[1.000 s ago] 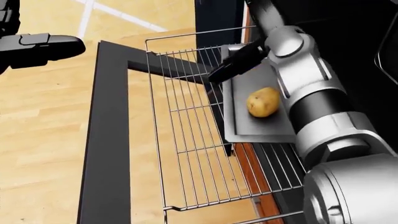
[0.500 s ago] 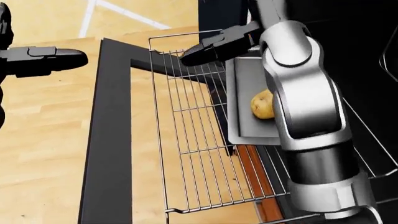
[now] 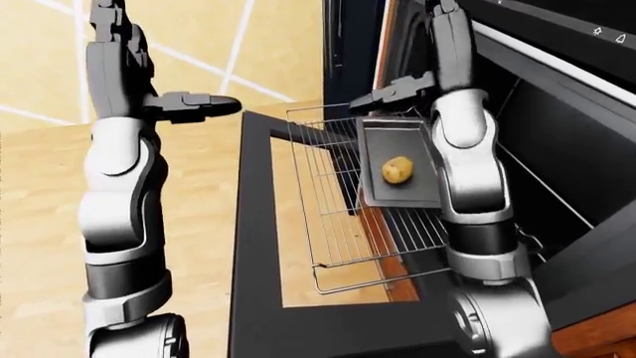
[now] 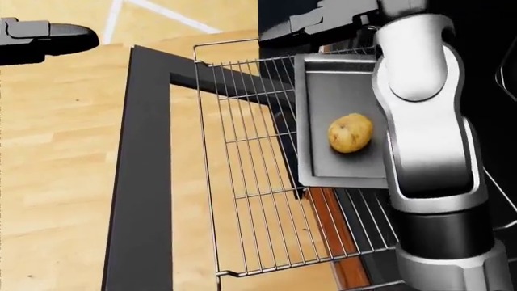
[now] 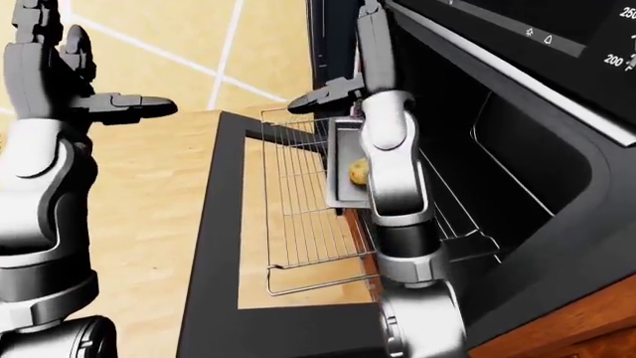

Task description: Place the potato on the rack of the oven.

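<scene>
A yellow-brown potato [image 4: 350, 133] lies on a grey baking tray [image 4: 335, 85]. The tray rests on the right part of the pulled-out wire oven rack [image 4: 242, 182]. My right hand [image 4: 279, 30] hovers above the tray's top edge, fingers stretched out flat toward the left, open and empty, clear of the potato. The right forearm [image 4: 420, 121] runs down the tray's right side. At the head view's top left, my left hand [image 4: 80, 36] is held out over the wooden floor, open and holding nothing.
The dark oven door [image 4: 141, 182] hangs open below the rack, its window showing the wooden floor [image 4: 56, 151]. The black oven cavity [image 5: 497, 171] opens on the right, with the control panel [image 5: 596, 45] above it.
My right hand has lifted from over the tray's top-left corner to the top of the head view, beyond the tray's edge. The potato stays on the tray. The left hand has risen a little.
</scene>
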Robot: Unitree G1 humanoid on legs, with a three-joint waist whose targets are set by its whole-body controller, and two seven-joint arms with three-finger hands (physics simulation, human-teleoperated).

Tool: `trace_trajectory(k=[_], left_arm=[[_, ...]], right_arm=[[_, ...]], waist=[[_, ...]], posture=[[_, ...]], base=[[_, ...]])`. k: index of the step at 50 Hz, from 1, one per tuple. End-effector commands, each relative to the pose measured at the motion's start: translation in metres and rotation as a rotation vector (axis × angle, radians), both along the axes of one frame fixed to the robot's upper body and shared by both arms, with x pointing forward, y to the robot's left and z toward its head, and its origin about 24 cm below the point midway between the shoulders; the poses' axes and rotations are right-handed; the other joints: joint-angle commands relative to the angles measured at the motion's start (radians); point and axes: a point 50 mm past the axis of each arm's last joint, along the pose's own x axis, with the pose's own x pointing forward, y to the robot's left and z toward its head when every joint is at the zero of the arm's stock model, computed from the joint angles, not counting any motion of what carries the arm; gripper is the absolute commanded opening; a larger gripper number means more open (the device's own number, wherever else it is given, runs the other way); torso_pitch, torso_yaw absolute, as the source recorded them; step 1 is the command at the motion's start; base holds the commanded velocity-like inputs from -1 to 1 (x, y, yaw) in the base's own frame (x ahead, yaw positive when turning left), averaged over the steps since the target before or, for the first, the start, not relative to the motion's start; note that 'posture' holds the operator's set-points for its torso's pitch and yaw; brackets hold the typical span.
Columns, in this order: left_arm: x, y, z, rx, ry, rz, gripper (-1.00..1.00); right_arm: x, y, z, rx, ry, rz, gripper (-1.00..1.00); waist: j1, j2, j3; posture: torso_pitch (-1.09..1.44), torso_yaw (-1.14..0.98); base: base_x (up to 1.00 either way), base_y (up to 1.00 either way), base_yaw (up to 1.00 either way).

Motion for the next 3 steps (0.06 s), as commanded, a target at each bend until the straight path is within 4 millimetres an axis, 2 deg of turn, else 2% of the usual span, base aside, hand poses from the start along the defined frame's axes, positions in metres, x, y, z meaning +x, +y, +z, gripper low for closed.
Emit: trace_trajectory(k=[1, 3], left_arm=[[-0.0084, -0.0035, 0.0205, 0.019, -0.124, -0.018, 1.0], [-0.0103, -0.0046, 0.0247, 0.019, -0.161, -0.024, 1.0]], right_arm=[[-0.0137, -0.0001, 0.029, -0.006, -0.178, -0.009, 1.0], [-0.0147, -0.0024, 0.033, -0.012, -0.211, -0.021, 1.0]], waist=[[0.0, 0.003, -0.03], [0.0, 0.002, -0.031]], posture=[[0.0, 0.0], [0.0, 0.0]], base=[[0.0, 0.0, 0.0], [0.0, 0.0, 0.0]])
